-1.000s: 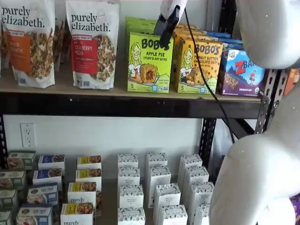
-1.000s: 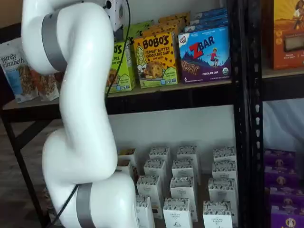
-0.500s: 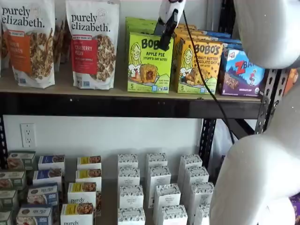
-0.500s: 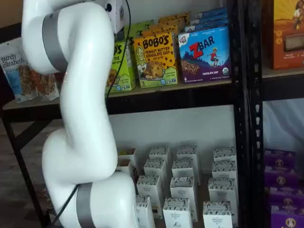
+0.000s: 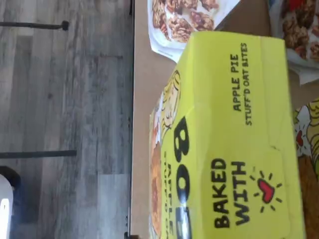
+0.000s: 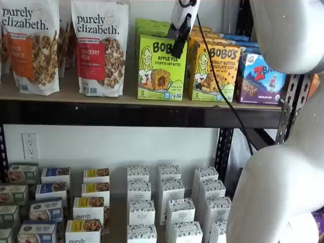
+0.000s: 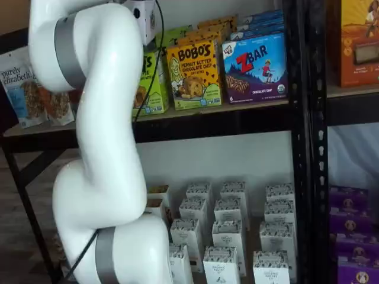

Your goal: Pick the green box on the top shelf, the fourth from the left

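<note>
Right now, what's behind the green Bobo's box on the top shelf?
More lime-green cartons stand in a row behind the green box on the top shelf. How many, and anything further back, is covered by the front box.

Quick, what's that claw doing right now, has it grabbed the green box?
Claw: seen side-on above the green box, so open or closed cannot be told; not holding it.

Green box [image 7: 155,83] in plain view but for a corner behind the claw; hand [image 6: 178,43] side-on, gap untellable.
</note>
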Robot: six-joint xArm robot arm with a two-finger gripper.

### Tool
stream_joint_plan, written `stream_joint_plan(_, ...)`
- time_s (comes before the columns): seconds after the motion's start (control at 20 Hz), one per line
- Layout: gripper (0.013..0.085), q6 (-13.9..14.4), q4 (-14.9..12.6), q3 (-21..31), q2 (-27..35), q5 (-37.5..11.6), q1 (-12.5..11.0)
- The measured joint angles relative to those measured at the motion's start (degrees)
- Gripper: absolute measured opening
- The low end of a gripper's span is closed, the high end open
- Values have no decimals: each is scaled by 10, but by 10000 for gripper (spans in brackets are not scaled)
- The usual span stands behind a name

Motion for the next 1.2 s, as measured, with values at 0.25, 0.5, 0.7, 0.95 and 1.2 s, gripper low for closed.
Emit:
stream_joint_plan(0.25, 770, 0, -3, 4, 0, -3, 1)
stream_joint_plan(0.5, 650, 0, -3, 7, -1, -6, 2)
stream_joint_plan(0.7, 610, 0, -3, 3, 1, -1, 2)
stream_joint_plan(0.95, 610, 2, -2, -6, 5, 8, 2)
stream_joint_plan(1.2, 610, 5, -7, -14, 9, 15, 5)
